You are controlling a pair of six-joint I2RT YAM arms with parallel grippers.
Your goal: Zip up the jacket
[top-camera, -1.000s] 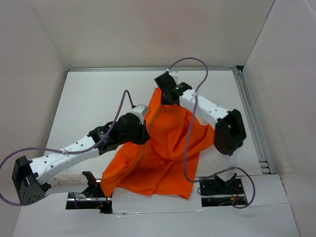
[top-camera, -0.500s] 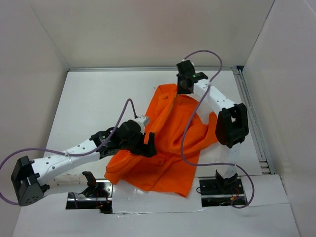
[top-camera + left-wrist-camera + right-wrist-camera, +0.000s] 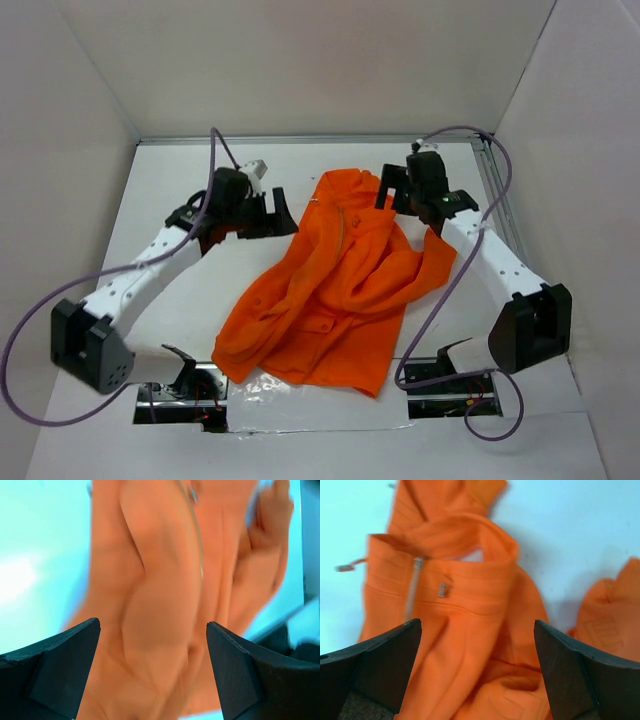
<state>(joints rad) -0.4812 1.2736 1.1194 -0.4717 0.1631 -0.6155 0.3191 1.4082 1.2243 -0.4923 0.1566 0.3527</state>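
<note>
Jacket position: the jacket (image 3: 340,290) lies rumpled on the counter (image 3: 300,158), about mid-counter, between your two arms.
Long axis: collar (image 3: 470,575) at the far end, hem (image 3: 300,370) at the near left. The body runs on a diagonal from far centre to near left.
Zipper: the zipper (image 3: 411,594) follows that same axis. In the right wrist view its teeth reach up into the collar band, with a small silver tab just beside them. Whether that tab is the slider is too small to tell.
Left fingers: the left fingers (image 3: 55,665) are spread wide and grasp nothing. They hang off the collar's left side, aimed across at the cloth, with a strip of bare counter between.
Right fingers: the right fingers (image 3: 370,670) are also spread wide and empty. They sit just beside the collar's right edge, with no contact that either view shows.
Nearer arm: the right, by my reading.
Bearing: from the right fingers the zipper top lies ahead and a little left. From the left fingers the zipper line runs lengthwise away through the view.
Stage (judgement): the front looks closed up to the collar, so you may be at or near the end. Check the slider before you call it.
Watch for: folds near the collar that could hide an open stretch.
</note>
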